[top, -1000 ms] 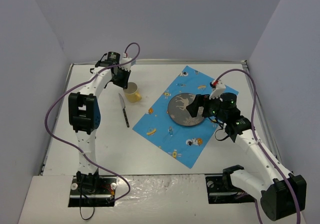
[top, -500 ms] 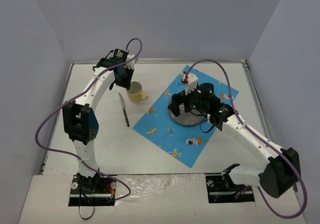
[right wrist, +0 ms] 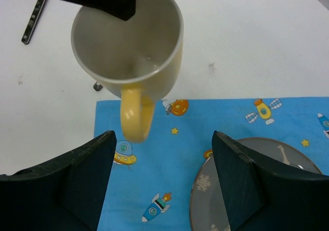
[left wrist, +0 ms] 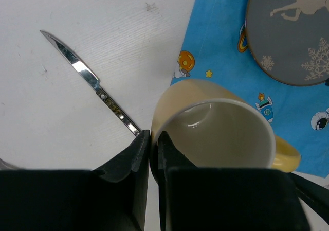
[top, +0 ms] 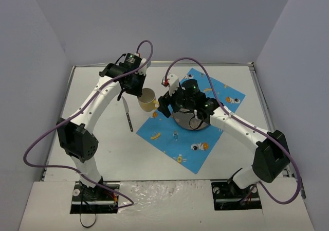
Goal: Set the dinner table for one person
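Note:
My left gripper [top: 140,89] is shut on the rim of a yellow mug [top: 148,100], one finger inside and one outside [left wrist: 153,144]. The mug [left wrist: 221,133] hangs upright above the dinner table [top: 103,138], by the left corner of a blue cartoon-printed cloth [top: 187,138]. A grey plate with a deer [top: 191,121] lies on the cloth, partly under my right arm. My right gripper [top: 165,106] is open just right of the mug. In the right wrist view the mug's handle [right wrist: 136,112] points at the gap between its fingers [right wrist: 164,174], and nothing is held.
A table knife [top: 127,115] lies on the white surface left of the cloth, its blade pointing away [left wrist: 92,84]. Grey walls enclose the table on three sides. The plate [right wrist: 288,154] sits close to the right finger.
The left arm has carried the mug to the right, up to the cloth's corner. The right arm swung left across the plate toward the mug, and its jaws have narrowed somewhat.

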Available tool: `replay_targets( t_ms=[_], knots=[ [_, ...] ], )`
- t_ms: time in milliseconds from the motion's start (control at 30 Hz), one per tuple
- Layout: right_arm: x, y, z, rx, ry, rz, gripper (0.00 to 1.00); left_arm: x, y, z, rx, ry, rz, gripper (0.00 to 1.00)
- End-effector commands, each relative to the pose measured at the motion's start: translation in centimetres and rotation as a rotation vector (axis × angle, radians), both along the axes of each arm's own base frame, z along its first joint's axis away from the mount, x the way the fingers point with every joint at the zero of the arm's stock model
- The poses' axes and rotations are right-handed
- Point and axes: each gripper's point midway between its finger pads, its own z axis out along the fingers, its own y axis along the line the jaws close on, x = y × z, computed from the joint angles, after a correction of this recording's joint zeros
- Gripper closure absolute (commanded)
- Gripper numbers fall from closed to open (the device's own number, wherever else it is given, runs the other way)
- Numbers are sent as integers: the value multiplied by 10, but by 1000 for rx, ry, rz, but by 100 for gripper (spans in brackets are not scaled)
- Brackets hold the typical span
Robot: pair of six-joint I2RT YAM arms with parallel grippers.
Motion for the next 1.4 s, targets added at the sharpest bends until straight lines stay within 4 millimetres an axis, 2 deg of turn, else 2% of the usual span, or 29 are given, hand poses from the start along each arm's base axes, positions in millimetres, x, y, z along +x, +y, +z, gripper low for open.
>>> replay_targets(
  t_ms=[0, 133, 267, 433, 600, 700, 833, 1033, 1133, 1267, 1367],
  knots=[
    [7, 26, 37, 72, -96, 60, 38, -3, -3, 44, -56, -119, 48, 100],
    [3, 34, 32, 66, -79, 88, 52, -3, -8, 48, -51, -135, 39, 100],
    [-1, 41, 27, 54, -70, 107, 54, -4, -10, 50, -48, -143, 36, 100],
    [-2, 46, 22, 38, -63, 112, 61, -5, -11, 51, -49, -148, 34, 100],
    [-1, 48, 18, 14, -69, 104, 78, -5, -11, 53, -52, -156, 34, 100],
    [1, 47, 16, 5, -74, 92, 92, -5, -11, 54, -52, -160, 30, 100],
    [4, 42, 16, -6, -84, 67, 100, -7, -8, 54, -49, -171, 39, 100],
    [6, 27, 16, -42, -128, 38, 100, -11, 1, 62, -53, -207, 78, 57],
    [11, 14, 18, -56, -150, 16, 100, -14, 10, 74, -70, -243, 116, 45],
    [22, -9, 27, -33, -180, -10, 100, -15, 37, 99, -111, -318, 206, 35],
    [41, -30, 36, -9, -216, -52, 100, -15, 67, 96, -124, -352, 288, 27]
  ],
)
